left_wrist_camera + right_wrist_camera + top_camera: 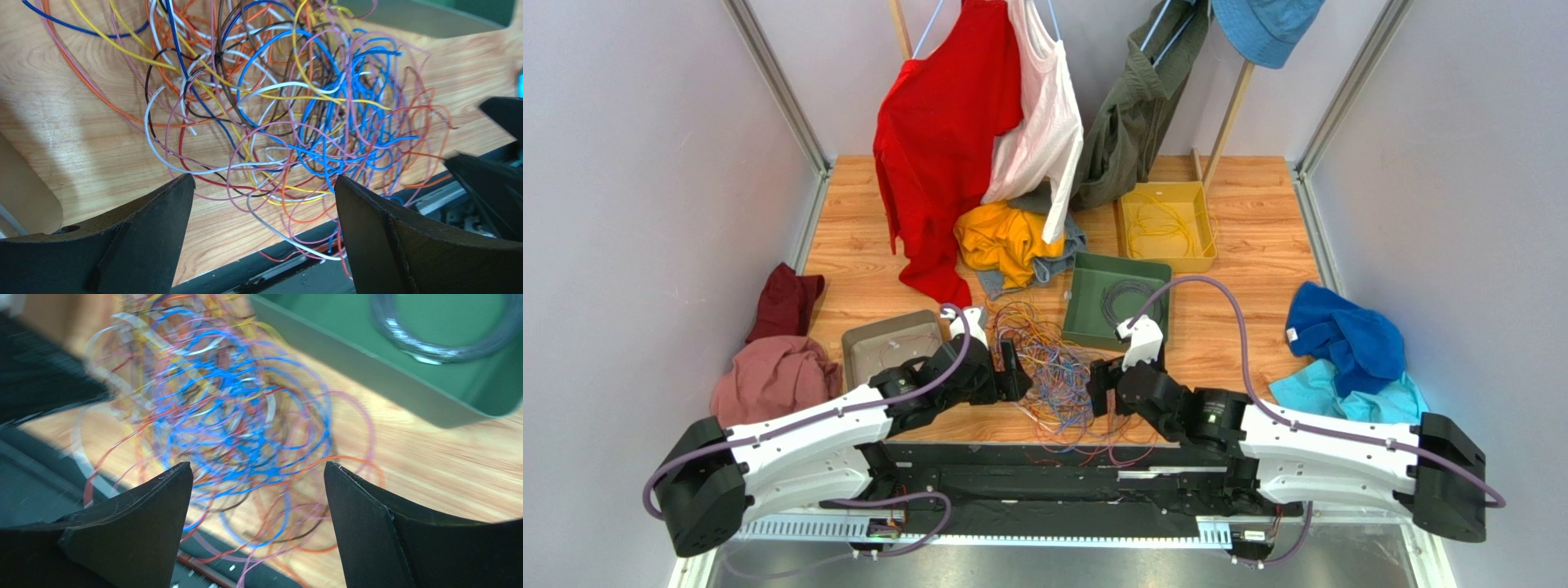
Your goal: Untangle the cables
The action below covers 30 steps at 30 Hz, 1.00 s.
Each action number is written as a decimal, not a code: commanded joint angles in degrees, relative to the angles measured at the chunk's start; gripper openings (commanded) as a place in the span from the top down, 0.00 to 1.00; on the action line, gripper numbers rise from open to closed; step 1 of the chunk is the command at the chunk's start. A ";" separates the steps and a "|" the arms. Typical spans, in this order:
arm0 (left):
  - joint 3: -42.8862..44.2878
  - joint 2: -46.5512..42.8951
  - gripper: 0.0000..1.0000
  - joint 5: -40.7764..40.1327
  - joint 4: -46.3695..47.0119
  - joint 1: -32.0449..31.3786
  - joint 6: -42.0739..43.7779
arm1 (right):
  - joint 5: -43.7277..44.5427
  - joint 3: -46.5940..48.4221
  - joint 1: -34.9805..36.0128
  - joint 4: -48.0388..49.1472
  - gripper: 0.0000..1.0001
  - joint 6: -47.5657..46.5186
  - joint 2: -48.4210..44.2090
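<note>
The cables [1053,368] are a tangled mass of thin orange, blue, purple, red, yellow and white wires on the wooden table, between my two grippers. Some loops hang over the table's near edge. My left gripper [1015,371] is open at the mass's left side; in the left wrist view the cables [288,116] lie ahead of its open, empty gripper [264,184]. My right gripper [1097,387] is open at the mass's right side; in the blurred right wrist view the cables [227,416] lie ahead of its empty gripper [258,471].
A green tray [1117,301] holding a dark ring-shaped coil [442,331] stands behind the cables. A grey tray [891,348] is to the left, a yellow tray [1166,224] farther back. Clothes hang at the back; cloth heaps lie at both sides.
</note>
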 commanded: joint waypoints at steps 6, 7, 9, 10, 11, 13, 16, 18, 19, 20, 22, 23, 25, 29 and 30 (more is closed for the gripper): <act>-1.67 -8.30 0.08 -1.85 -0.10 -0.38 -0.93 | -7.39 2.60 -4.28 9.38 0.32 0.56 13.38; -1.94 -8.74 0.08 -1.93 -0.10 -0.38 -1.10 | -7.92 2.42 -4.20 10.35 0.34 0.56 14.60; -2.55 -9.80 0.09 -1.85 -0.10 -0.38 -1.37 | -8.98 2.42 -4.20 12.63 0.39 0.39 15.23; -2.64 -10.24 0.09 -1.76 -0.19 -0.38 -1.46 | -9.07 1.90 -4.20 13.61 0.48 0.30 14.88; -2.82 -10.42 0.09 -1.76 -0.36 -0.38 -1.54 | -8.81 1.63 -4.20 14.57 0.51 0.12 14.44; -3.17 -11.56 0.10 -1.76 -0.71 -0.38 -1.72 | -8.37 1.19 -4.20 17.29 0.61 -0.75 12.87; -3.43 -12.87 0.11 -2.02 -1.33 -0.38 -1.90 | -7.75 1.10 -4.20 17.84 0.88 -1.55 9.10; -3.26 -14.01 0.13 -2.11 -1.68 -0.38 -1.72 | -7.58 2.15 -4.11 14.61 1.00 -1.64 6.54; -3.35 -14.37 0.14 -2.11 -1.77 -0.38 -1.55 | -7.49 2.94 -3.41 13.28 1.00 -2.25 3.22; -3.35 -14.72 0.19 -2.11 -1.86 -0.38 -1.20 | -7.14 3.82 -2.88 11.96 1.00 -2.77 1.45; -3.26 -15.86 0.22 -2.29 -1.68 -0.38 -0.84 | -6.79 7.33 -1.30 8.18 1.00 -4.87 -3.46; -3.08 -16.30 0.25 -2.46 -1.42 -0.38 -0.41 | -7.22 8.73 -0.95 5.64 1.00 -5.50 -4.71; -2.91 -17.36 0.26 -2.72 -0.89 -0.38 -0.14 | -8.71 13.74 -0.25 3.08 1.00 -6.99 -7.26; -2.73 -19.73 0.26 -2.64 -0.01 -0.38 0.21 | -12.84 22.00 0.72 -1.75 1.00 -9.27 -9.46; -3.25 -20.95 0.25 -2.73 0.51 -0.38 0.30 | -14.07 23.58 0.81 -2.55 1.00 -9.63 -9.29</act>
